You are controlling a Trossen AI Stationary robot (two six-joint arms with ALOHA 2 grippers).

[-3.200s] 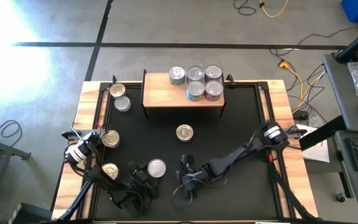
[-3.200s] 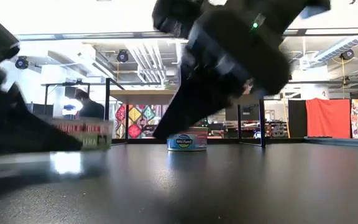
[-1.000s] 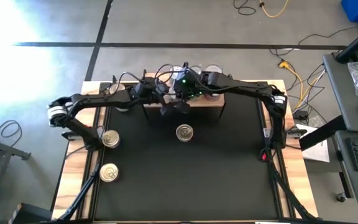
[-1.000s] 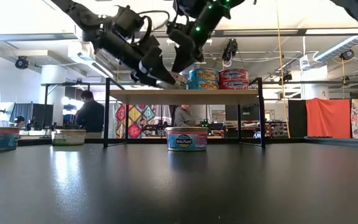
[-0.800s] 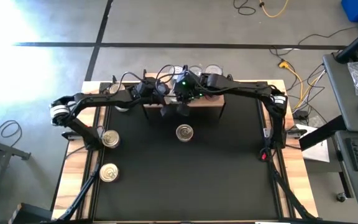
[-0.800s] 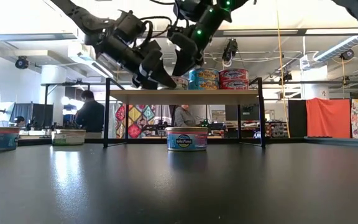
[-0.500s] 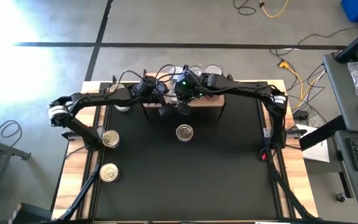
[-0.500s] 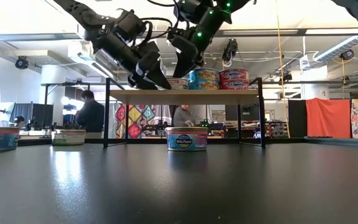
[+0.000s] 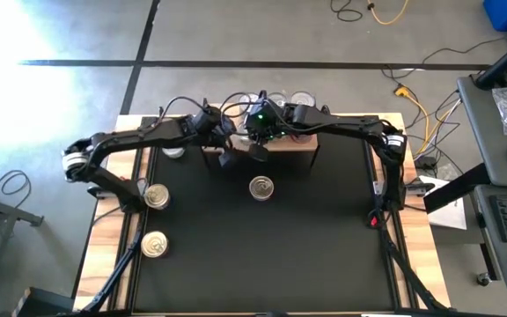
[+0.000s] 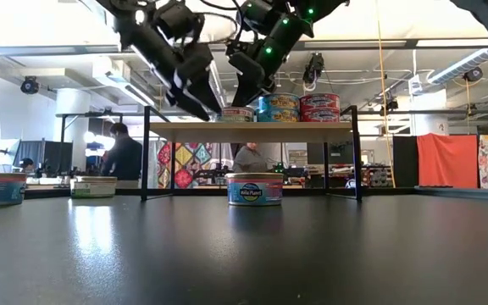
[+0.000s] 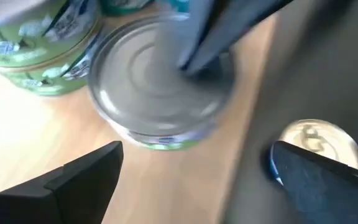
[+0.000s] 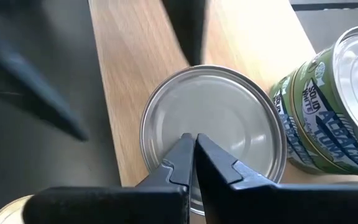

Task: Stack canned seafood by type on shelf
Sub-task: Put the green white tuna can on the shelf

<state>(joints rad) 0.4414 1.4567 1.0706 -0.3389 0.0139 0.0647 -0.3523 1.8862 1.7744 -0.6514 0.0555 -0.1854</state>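
shelf [image 9: 284, 146]: low light-wood platform, top centre of high view | silver-lidded can [image 12: 213, 134] upright near its front edge, beside stacked green-label cans [image 12: 331, 118] | blue-label can [image 10: 255, 189] on table below | three more cans [image 9: 156, 195] at left

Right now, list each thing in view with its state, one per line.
left pincer: open, holding nothing, at the shelf's front edge
right pincer: shut, tips over a silver-lidded can
silver-lidded can: upright on the shelf
shelf: carries several cans, some stacked
blue-labelled can: upright on the table
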